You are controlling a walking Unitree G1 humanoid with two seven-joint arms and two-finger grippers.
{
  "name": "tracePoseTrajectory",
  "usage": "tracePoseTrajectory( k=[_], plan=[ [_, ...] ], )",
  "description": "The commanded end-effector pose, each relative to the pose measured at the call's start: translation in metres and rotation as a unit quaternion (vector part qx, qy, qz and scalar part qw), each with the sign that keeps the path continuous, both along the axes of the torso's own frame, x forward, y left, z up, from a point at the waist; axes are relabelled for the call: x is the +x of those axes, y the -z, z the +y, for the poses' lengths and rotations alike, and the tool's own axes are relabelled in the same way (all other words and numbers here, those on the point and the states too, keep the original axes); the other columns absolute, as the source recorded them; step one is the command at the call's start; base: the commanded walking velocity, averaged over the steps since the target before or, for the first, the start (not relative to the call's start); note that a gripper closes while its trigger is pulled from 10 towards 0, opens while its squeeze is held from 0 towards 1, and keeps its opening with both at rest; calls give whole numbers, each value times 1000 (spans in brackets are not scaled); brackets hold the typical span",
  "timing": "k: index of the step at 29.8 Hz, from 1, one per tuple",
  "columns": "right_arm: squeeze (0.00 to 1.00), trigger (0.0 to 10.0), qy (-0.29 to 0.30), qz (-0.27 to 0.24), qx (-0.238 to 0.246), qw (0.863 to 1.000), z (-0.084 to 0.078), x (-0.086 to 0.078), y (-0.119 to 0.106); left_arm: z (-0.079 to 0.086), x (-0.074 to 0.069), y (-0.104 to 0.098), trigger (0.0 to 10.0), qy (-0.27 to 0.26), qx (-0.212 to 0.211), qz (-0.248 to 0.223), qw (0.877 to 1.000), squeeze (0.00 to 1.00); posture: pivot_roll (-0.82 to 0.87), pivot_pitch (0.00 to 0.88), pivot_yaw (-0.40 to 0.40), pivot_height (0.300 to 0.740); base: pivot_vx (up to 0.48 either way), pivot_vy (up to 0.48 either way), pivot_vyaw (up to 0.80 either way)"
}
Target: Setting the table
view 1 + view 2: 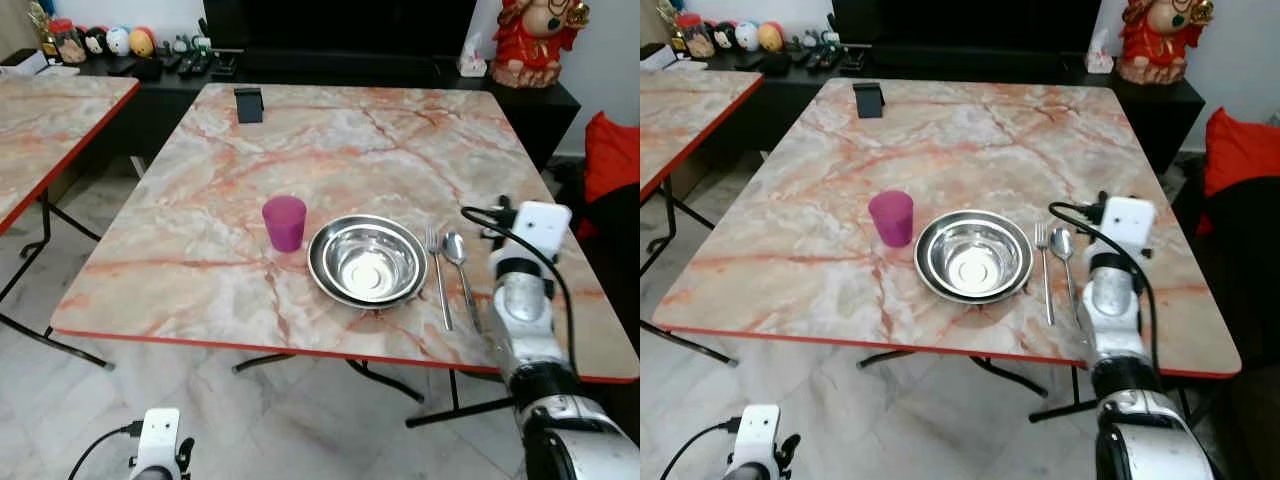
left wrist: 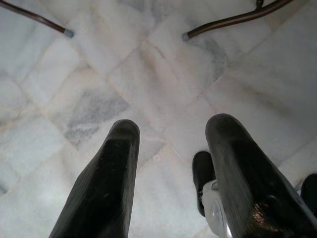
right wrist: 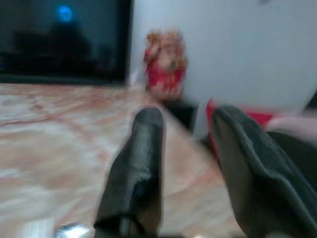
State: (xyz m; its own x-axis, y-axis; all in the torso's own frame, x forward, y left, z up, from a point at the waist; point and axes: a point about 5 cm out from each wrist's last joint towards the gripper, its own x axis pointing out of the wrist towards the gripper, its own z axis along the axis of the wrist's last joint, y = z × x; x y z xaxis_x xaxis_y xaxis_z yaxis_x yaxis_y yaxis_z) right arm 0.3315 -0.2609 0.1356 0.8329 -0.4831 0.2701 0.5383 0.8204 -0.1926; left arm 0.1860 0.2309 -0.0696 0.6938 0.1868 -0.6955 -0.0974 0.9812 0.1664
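At the centre of the frame a purple cup (image 1: 285, 221), steel bowl (image 1: 367, 260), fork (image 1: 438, 277) and spoon (image 1: 458, 262) line the surface (image 1: 330, 140), while the right hand (image 3: 185, 173) hovers open and empty at lower right beside them.

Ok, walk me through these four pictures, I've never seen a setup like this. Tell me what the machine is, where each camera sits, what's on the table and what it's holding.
This is a wheeled robot with two silver arms. The two wide pictures come from cameras in its head, looking down at a marble-patterned table. On it stand a purple cup and a steel bowl, with a fork and a spoon laid side by side to the bowl's right. The other two pictures come from wrist cameras looking along each tool's black fingers. The left tool hangs over the tiled floor, open and empty. The right tool is at the table's right edge, past the spoon, open and holding nothing.
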Motion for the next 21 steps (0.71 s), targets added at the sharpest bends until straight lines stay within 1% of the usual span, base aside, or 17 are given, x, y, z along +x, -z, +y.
tracePoseTrajectory(
  k=[1,2,3,4,5,6,7,8,9,10,12,14,17,18,19,20,21],
  plan=[
    [0,10000,80,-15,-16,997,-24,-14,-4,1,-5,3,10000,0,-1,13,1000,0,-18,11,-5,740,0,0,0],
    [0,10000,107,-18,-13,994,-32,-21,-3,1,-5,3,10000,0,-1,14,1000,0,-18,11,-5,740,0,0,0],
    [0,10000,195,9,-21,981,-59,-43,9,1,-5,3,10000,1,-1,14,1000,0,-29,7,-6,740,0,0,0],
    [0,10000,195,9,-21,981,-59,-43,9,1,-5,3,10000,1,-1,14,1000,0,-29,7,-6,740,0,0,0],
    [0,10000,255,36,-22,966,-75,-61,19,0,-5,3,10000,2,-2,15,1000,0,-33,4,-6,740,0,0,0],
    [0,10000,273,43,-21,961,-79,-67,23,0,-5,3,10000,3,-2,16,1000,0,-33,4,-6,740,0,0,0],
    [0,10000,273,43,-21,961,-79,-67,23,0,-5,3,10000,3,-2,16,1000,0,-33,4,-6,740,0,0,0],
    [0,10000,320,70,-39,944,-90,-86,35,-1,-5,3,10000,4,-3,16,1000,0,-37,1,-6,740,0,0,0],
    [0,10000,340,82,-39,936,-93,-96,42,-1,-4,3,10000,5,-3,16,1000,0,-38,0,-8,740,0,0,0],
    [0,10000,354,89,-39,930,-95,-102,46,-1,-4,3,10000,5,-3,16,1000,0,-39,0,-8,740,0,0,0],
    [0,10000,381,112,-17,918,-98,-116,60,-2,-4,3,10000,5,-4,16,1000,0,-39,0,-8,740,0,0,0],
    [0,10000,424,156,35,891,-98,-138,86,-2,-4,3,10000,6,-4,17,1000,0,-39,0,-10,740,0,0,0],
    [0,10000,455,197,93,864,-91,-158,111,-3,-3,3,10000,6,-4,17,1000,0,-37,0,-12,740,0,0,0],
    [0,10000,460,206,103,857,-88,-162,115,-3,-4,3,10000,6,-4,17,1000,0,-37,0,-12,740,0,0,0],
    [0,10000,458,221,103,855,-83,-166,121,-3,-4,4,10000,6,-4,18,1000,0,-35,0,-14,740,0,0,0],
    [0,10000,440,253,98,856,-69,-170,132,-2,-5,4,10000,5,-4,20,1000,0,-35,0,-14,740,0,0,0],
    [0,10000,430,264,97,858,-64,-171,136,-2,-5,4,10000,5,-4,21,1000,0,-35,0,-14,740,0,0,0]
  ],
)
